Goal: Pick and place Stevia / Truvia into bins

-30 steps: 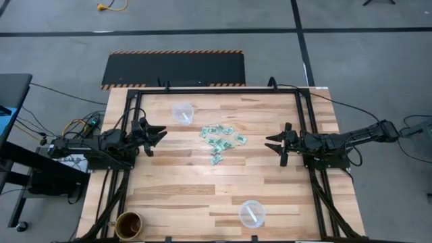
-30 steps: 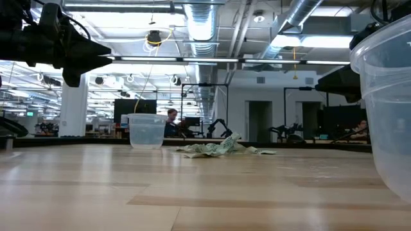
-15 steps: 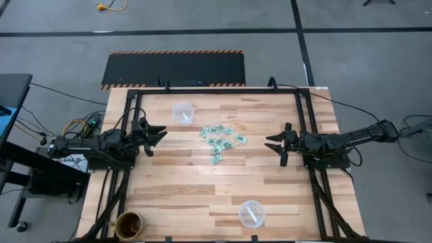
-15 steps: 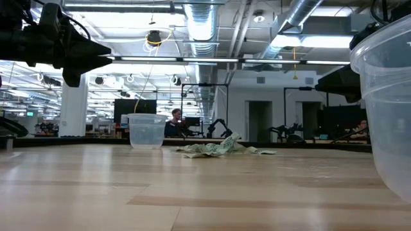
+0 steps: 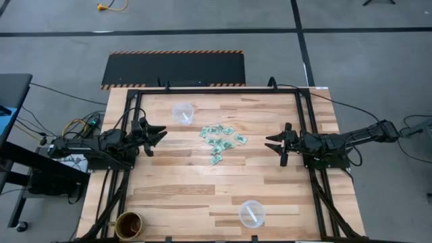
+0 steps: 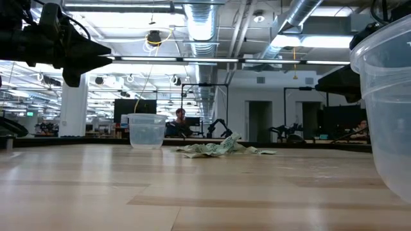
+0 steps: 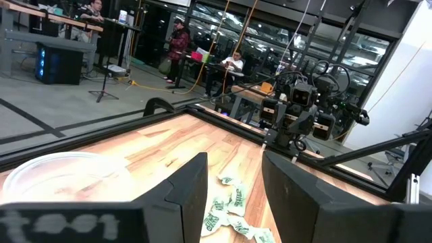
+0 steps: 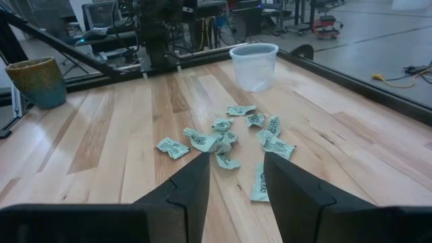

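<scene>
A: What sits on the wooden counter (image 5: 202,182)?

B: Two dark arms, one at each side. The left end effector (image 5: 156,135) is released and holds nothing, above the counter's left part. The right end effector (image 5: 276,144) is released too, empty, facing it from the right part.

A: And the cups?

B: One clear cup (image 5: 182,112) stands near the far edge, another clear cup (image 5: 252,212) near the front edge. A brown cup (image 5: 128,225) is at the front left corner.

A: The packets?

B: The green and white packets (image 5: 222,142) lie loose in a cluster mid-counter, between the two end effectors, just beside the far cup.
</scene>
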Action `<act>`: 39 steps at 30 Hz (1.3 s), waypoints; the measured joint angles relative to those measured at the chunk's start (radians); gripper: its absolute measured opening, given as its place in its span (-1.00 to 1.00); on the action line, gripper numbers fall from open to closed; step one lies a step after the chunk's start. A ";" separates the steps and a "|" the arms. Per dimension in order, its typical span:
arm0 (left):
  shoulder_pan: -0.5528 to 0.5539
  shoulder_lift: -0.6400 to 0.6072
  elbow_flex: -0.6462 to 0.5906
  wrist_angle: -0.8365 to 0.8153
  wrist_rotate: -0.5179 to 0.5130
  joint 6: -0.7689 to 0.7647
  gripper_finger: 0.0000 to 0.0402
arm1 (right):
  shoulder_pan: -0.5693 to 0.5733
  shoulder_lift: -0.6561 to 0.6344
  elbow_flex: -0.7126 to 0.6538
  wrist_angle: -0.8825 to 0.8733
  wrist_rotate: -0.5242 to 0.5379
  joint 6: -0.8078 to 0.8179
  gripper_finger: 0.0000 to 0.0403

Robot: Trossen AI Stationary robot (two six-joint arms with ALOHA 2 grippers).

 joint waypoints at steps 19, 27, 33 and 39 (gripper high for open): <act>0.000 0.000 0.000 0.000 0.000 0.000 -0.35 | -0.057 0.000 0.000 0.263 0.135 0.078 -0.36; 0.000 0.000 0.000 0.000 0.000 0.000 -0.35 | -0.162 0.000 0.001 0.470 0.132 0.078 -0.37; 0.000 0.000 0.000 0.000 0.000 0.000 -0.35 | -0.251 0.067 0.133 0.412 0.007 0.044 -0.37; 0.000 0.000 0.000 0.000 0.000 0.000 -0.35 | -0.313 0.276 0.396 -0.053 -0.084 -0.009 -0.37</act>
